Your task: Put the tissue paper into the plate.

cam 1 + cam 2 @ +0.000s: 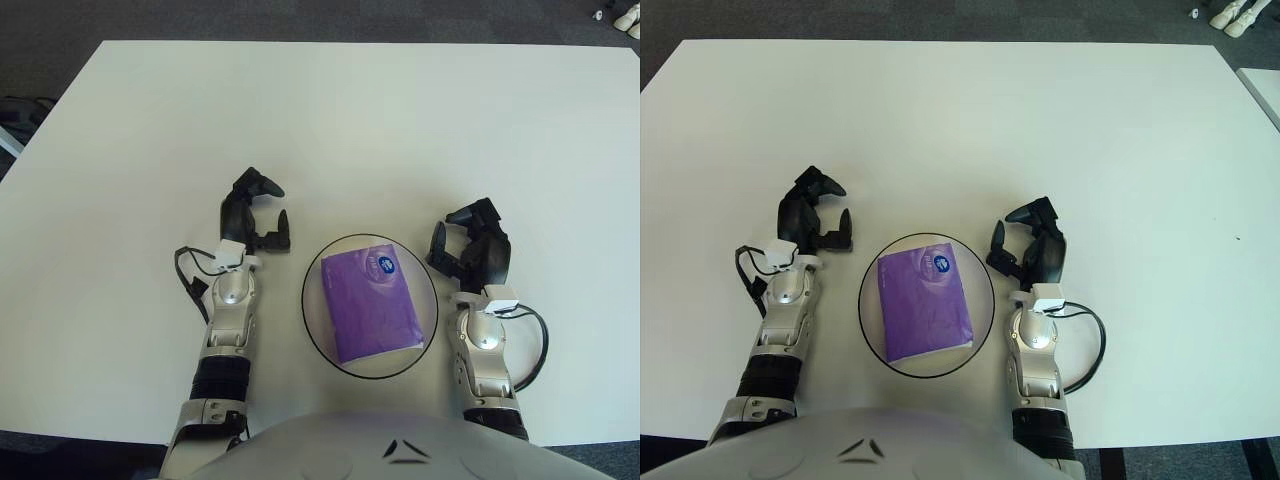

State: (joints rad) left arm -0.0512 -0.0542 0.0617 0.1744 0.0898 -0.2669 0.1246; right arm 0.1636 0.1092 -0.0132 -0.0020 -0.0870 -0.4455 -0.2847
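A wide, matte, cream-white table [350,120] with straight edges fills nearly the whole view, standing on a dark grey carpeted floor [300,18] that shows along the far edge and at the near corners. At the far right corner of the room, pale shoes [627,14] stand on the carpet, and a second pale surface [1266,95] cuts into the right eye view's right edge. At the bottom, the robot's smooth grey torso [380,450] curves into view. On the table just in front of it sits a round plate [318,318], pale like the tabletop with a thin dark rim. The tissue pack [371,303] lies flat inside the plate, a soft rectangular purple plastic packet, slightly wrinkled, with a small blue-and-white oval label near its far corner. The left hand [255,215] shows just left of the plate, black fingers loosely spread and holding nothing. The right hand [472,245] shows just right of the plate, likewise open and empty. Thin black cables loop beside both silver forearms.
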